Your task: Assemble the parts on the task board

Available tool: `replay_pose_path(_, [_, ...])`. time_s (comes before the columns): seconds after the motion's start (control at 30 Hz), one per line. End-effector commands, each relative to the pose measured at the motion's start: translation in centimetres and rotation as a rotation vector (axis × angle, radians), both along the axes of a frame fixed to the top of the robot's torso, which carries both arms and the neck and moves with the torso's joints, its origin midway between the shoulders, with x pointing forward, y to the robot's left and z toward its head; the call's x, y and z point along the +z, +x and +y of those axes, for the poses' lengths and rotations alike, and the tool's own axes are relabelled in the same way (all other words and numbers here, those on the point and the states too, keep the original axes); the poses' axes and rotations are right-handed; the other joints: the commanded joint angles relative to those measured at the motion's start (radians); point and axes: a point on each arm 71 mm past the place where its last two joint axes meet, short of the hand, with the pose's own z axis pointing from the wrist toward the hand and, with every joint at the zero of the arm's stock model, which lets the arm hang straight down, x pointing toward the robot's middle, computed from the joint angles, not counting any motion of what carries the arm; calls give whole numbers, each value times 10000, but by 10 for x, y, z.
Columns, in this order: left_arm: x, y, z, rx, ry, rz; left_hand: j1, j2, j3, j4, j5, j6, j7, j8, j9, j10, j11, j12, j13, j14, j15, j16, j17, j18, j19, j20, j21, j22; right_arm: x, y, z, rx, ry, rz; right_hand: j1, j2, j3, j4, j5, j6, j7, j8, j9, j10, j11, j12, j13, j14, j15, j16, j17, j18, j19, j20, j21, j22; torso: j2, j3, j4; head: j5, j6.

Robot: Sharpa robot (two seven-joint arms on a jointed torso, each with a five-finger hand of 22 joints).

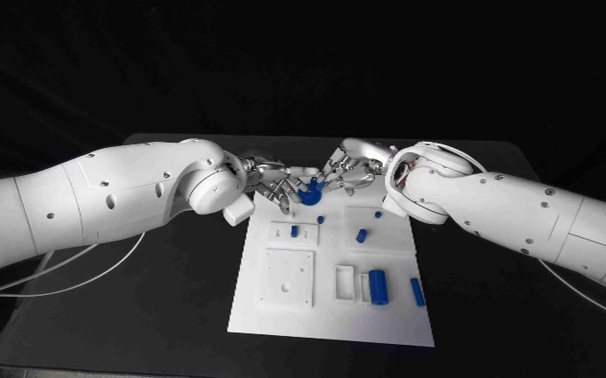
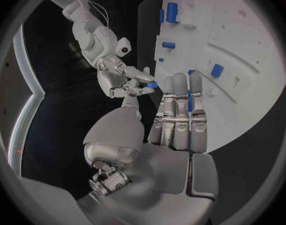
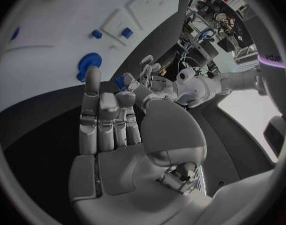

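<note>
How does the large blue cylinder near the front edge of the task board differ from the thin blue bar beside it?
The large blue cylinder is clearly thicker than the thin blue bar. The cylinder lies against a white raised block, while the bar lies alone on the bare task board, nearer its right edge. The cylinder points almost straight along the board; the bar is slightly tilted. Both are blue, lie flat, and neither hand touches them.

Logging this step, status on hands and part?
Left hand and right hand meet over far end of white task board, fingers around small blue part; which hand grips it unclear. Nothing in the way.
</note>
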Motion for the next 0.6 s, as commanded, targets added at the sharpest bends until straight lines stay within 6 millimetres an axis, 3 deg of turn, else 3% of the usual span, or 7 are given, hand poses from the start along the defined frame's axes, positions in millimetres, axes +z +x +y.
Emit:
replay_pose_path(0.03, [1,0,-3,-521,-152,-340,284,0,152,-24,-39,-257,14,13,-7,-150,17,-106,-62,-109,29,-72,-47,-26,-121,8,-40,-189,-1,0,-1,-33,533,634,-7,59,61,2,27,64,1,33,518,-66,-35,-46,6,-82,-13,-62,-13,10,-24,15,-32,12,-3,-1,-5,13,9])
replay_pose_path(0.17, [0,0,-4,-940,-29,-664,582,245,325,-73,-41,-1253,-33,-65,-57,-624,97,-351,-201,-367,93,-173,-95,-63,-348,79,-67,-376,-2,-1,-1,-40,798,1037,-18,61,59,1,91,57,3,35,522,-78,-33,-49,7,-94,-11,-70,-19,10,-34,18,-39,21,0,-6,-4,15,15])
replay_pose_path(0.27, [-1,-1,-6,-1336,114,-980,920,290,344,-124,-40,-1703,-85,-44,-63,-720,83,-372,-276,-459,87,-78,-62,-73,-400,84,-27,-550,-2,-1,0,-28,878,1181,-25,61,53,2,128,48,4,32,522,-85,-33,-54,4,-96,-9,-68,-19,10,-37,19,-40,26,3,-8,-10,17,14])
replay_pose_path(0.37, [-1,-3,-9,-1914,402,-1632,1673,248,531,-560,-36,-1790,-126,-32,-61,-749,46,-346,-290,-487,65,-20,-43,-89,-398,67,-21,-605,-2,-1,0,-22,920,1255,-24,62,45,1,137,50,4,35,525,-92,-31,-55,4,-104,-9,-74,-23,10,-44,20,-46,29,0,-8,-11,15,13])
replay_pose_path(0.4, [0,-3,-11,-2226,622,-2100,2104,184,630,-830,-32,-1725,-138,-11,-55,-738,18,-317,-288,-486,52,13,-32,-94,-385,55,-13,-621,-2,-1,0,-24,930,1275,-24,62,45,1,137,50,4,35,525,-92,-31,-55,4,-104,-9,-74,-23,10,-44,20,-46,29,0,-7,-8,17,14])
replay_pose_path(0.6, [6,-5,-19,-3295,1576,-4177,3284,19,1035,-1538,-11,-1159,-156,102,-30,-626,-59,-224,-310,-436,-19,150,-1,-86,-284,-14,39,-615,-2,-1,0,-5,899,1262,-17,73,35,-5,154,43,5,34,528,-93,-33,-43,14,-107,-7,-65,-21,13,-42,21,-46,42,-4,-7,-9,8,34])
